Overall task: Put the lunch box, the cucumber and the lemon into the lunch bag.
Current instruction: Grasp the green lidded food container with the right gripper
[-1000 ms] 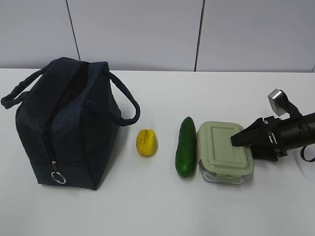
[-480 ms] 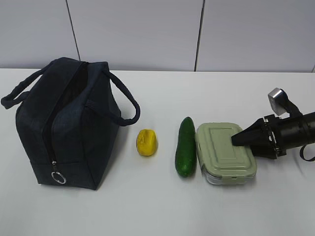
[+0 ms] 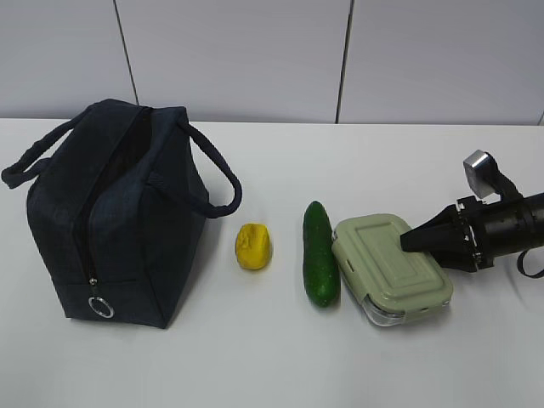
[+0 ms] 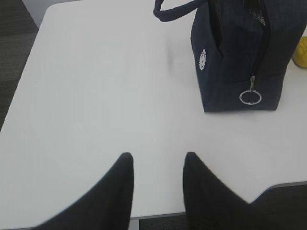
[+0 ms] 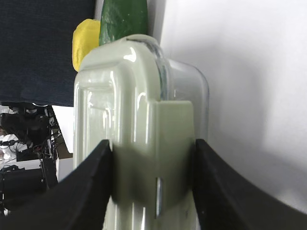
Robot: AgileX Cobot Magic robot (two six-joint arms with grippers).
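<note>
Sage-green lid, clear walls: our right gripper clamps the lunch box, tilted beside the bumpy cucumber; our left gripper hangs parted.

Worktop: white, wall panels behind.
Lunch bag: dark navy, upright at left, two loop handles, metal ring pull low on the front.
Lemon: yellow, right of the bag.
Cucumber: dark green, lying beside the lunch box.
Lunch box: sage-green lid, skewed and tilted.
Right gripper: black, tip over the lid's right end.
</note>
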